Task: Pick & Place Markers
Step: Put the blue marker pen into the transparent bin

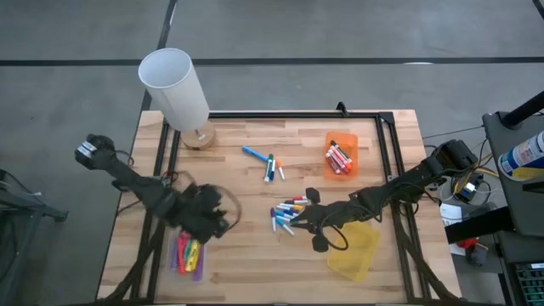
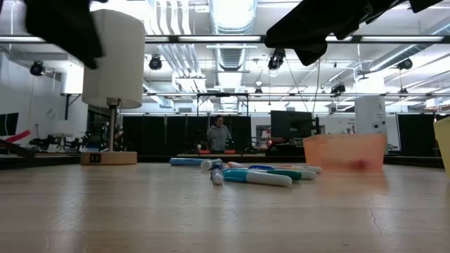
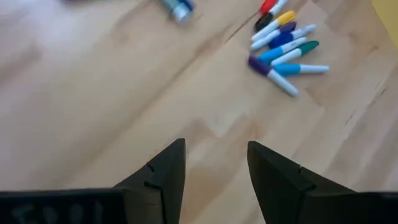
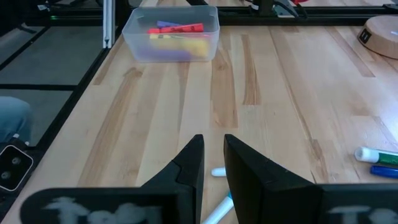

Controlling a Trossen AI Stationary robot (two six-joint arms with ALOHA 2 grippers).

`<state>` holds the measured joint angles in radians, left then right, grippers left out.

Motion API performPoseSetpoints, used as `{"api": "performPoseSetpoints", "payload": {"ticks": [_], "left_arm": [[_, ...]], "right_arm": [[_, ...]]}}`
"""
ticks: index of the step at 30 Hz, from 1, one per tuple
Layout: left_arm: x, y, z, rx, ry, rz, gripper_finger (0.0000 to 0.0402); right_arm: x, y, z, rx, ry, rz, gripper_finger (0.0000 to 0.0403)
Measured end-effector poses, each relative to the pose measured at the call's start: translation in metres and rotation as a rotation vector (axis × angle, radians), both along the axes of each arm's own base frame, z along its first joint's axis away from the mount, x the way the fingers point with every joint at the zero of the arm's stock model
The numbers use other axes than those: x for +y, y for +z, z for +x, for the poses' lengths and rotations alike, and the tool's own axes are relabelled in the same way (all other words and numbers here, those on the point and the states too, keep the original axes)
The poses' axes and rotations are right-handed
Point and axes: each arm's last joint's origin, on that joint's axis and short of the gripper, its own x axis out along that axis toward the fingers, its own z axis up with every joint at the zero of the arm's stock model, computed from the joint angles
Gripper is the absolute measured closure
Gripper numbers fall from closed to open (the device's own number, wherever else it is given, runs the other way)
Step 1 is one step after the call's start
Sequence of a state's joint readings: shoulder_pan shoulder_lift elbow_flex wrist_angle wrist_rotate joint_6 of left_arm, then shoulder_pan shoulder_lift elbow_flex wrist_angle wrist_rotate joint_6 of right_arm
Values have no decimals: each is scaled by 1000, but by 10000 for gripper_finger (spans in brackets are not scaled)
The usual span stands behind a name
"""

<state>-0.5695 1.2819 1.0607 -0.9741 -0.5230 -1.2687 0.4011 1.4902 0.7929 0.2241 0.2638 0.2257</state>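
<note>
Several markers (image 1: 287, 212) lie in a loose pile at the table's middle, also seen in the left wrist view (image 3: 283, 43) and the low view (image 2: 246, 173). Three more (image 1: 270, 167) lie farther back, with a blue one (image 1: 253, 154) beside them. My left gripper (image 3: 214, 177) is open and empty above bare wood, left of the pile (image 1: 221, 219). My right gripper (image 4: 213, 158) hovers over the pile's right side (image 1: 304, 223). Its fingers stand a narrow gap apart with nothing between them, and pile markers show through the gap.
A clear bin (image 1: 189, 253) with markers sits near left, also seen in the right wrist view (image 4: 171, 34). An orange bin (image 1: 340, 156) with markers stands far right, a yellow bin (image 1: 355, 252) near right. A white cylinder lamp (image 1: 174, 85) stands on a wooden base (image 1: 198, 136) at the far left.
</note>
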Motion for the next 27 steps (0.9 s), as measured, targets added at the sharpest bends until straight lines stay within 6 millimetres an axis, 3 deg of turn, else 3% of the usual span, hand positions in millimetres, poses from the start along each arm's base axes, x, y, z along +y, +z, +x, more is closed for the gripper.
{"api": "performPoseSetpoints", "payload": {"ticks": [6,16,27], "left_arm": [[44,5,35,18,-225,121,236],[127,2,54,125,-354,280,236],[198,-30,82,271,-473,395,236]], "right_arm": [[0,0,0,5,-1,1,346],[10,-10,-10,46,18,47,346],[23,-21,-23,91,30,115,346]]}}
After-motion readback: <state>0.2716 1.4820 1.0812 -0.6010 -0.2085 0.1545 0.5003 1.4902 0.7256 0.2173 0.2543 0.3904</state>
